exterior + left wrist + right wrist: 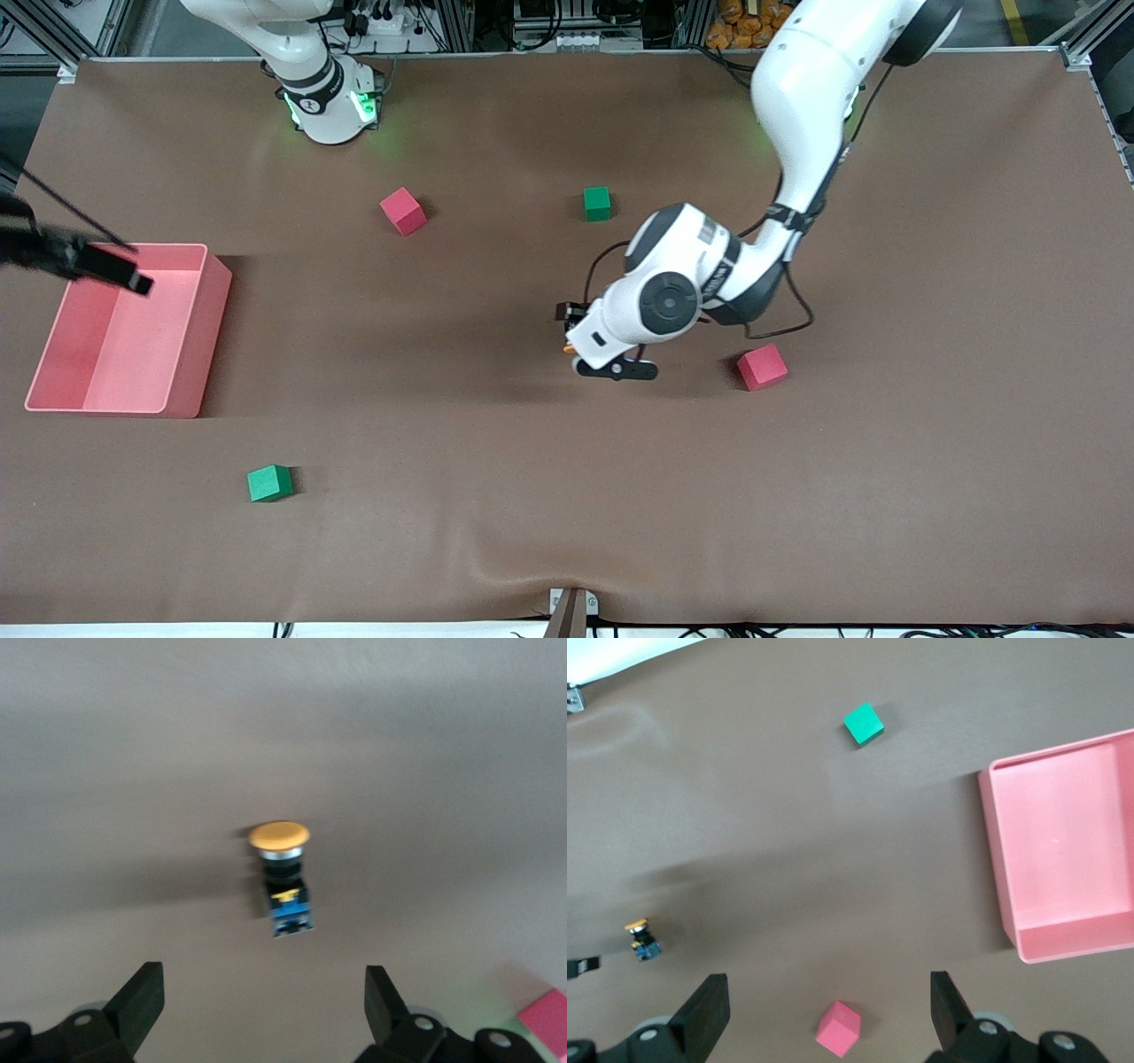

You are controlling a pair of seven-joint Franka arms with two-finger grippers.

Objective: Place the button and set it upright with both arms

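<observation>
Bent sharply at the elbow, the left arm (802,97) is stretched from its base down toward the middle of the worktop (567,496), and its wrist is turned so that the left pincer (580,347) is held low over the brown surface. The left pincer's fingers (140,1001) are seen spread wide apart in the left wrist view, and nothing is held between them. The button (281,875) is found on the worktop just ahead of these open fingers, not touched by them; its orange cap is seen from the side, with the black body and the bluish base in line with it, so it seems to be lying on its side, though this cannot be told for sure. In the front view only a small orange spot (570,349) is seen at the edge of the left wrist. The right arm (301,62) is moving, and the right pincer (93,263) is held high over the pink bin (199,337) at its own end of the worktop, with its fingers (705,1013) also wide open and empty. A red cube (762,367) lies near the left arm's wrist.
</observation>
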